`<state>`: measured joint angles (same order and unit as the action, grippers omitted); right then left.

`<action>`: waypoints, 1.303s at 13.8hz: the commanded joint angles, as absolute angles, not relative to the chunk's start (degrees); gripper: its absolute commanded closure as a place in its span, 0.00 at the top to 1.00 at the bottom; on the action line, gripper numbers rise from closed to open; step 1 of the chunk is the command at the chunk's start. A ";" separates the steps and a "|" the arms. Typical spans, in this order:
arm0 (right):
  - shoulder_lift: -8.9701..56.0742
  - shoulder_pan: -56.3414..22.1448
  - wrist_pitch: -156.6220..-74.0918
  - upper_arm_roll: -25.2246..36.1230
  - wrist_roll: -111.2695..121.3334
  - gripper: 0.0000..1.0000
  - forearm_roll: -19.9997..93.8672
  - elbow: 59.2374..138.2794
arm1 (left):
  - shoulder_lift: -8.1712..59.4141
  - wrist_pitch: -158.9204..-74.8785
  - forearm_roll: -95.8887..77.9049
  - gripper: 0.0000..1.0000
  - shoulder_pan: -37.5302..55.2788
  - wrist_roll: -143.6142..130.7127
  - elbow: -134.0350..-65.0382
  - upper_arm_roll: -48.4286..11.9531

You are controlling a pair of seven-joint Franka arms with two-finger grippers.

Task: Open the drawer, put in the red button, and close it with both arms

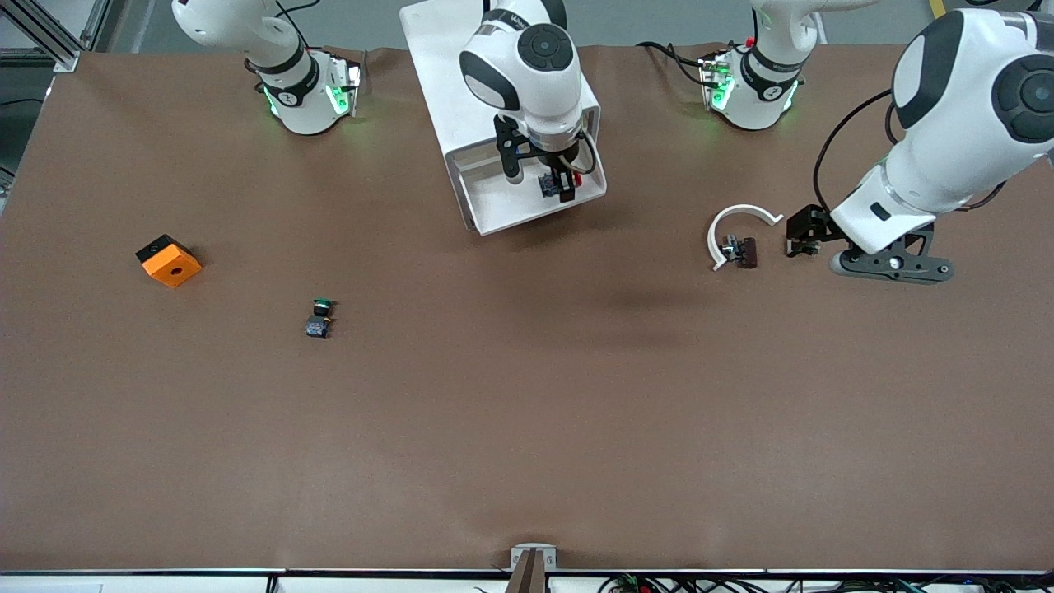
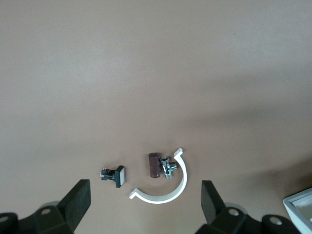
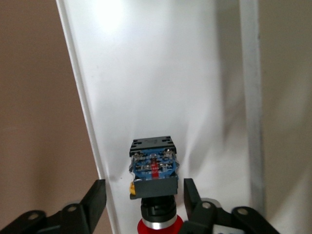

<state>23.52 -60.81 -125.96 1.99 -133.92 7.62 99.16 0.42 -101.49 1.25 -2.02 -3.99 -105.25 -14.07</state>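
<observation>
Brown matte table (image 1: 527,412) spanning the whole work area, carrying a large white boxy cabinet (image 1: 432,74) between the two arm bases, top drawer (image 1: 494,216) pulled out. Toward the right arm's end: an orange and black square block with a centre hole (image 1: 169,261), and nearer the front camera a small green-capped push-button (image 1: 319,318) lying on its side. Toward the left arm's end: a white curved plastic clip (image 1: 735,224) around a small brown and metal part (image 1: 740,250), with a small black switch part (image 2: 114,176) just beside them.
</observation>
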 commanded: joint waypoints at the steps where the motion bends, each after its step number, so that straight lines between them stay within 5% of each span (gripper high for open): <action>1: 23.55 -60.82 -120.95 0.97 -134.48 1.00 9.23 97.30 | -0.62 -101.95 1.14 1.00 -0.35 -6.23 -106.26 -13.80; 8: 23.64 -56.35 -118.31 0.97 -132.28 1.00 9.32 91.68 | 3.42 -103.70 -4.04 1.00 0.18 -10.45 -106.26 -18.88; 18: 23.29 -43.17 -102.14 0.97 -109.46 1.00 11.25 80.16 | 18.36 -113.19 -3.52 1.00 4.74 -30.83 -102.04 -24.70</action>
<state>23.70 -46.50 -104.43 2.00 -115.71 10.11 81.58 14.90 -112.24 -3.55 3.75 -27.12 -104.99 -24.30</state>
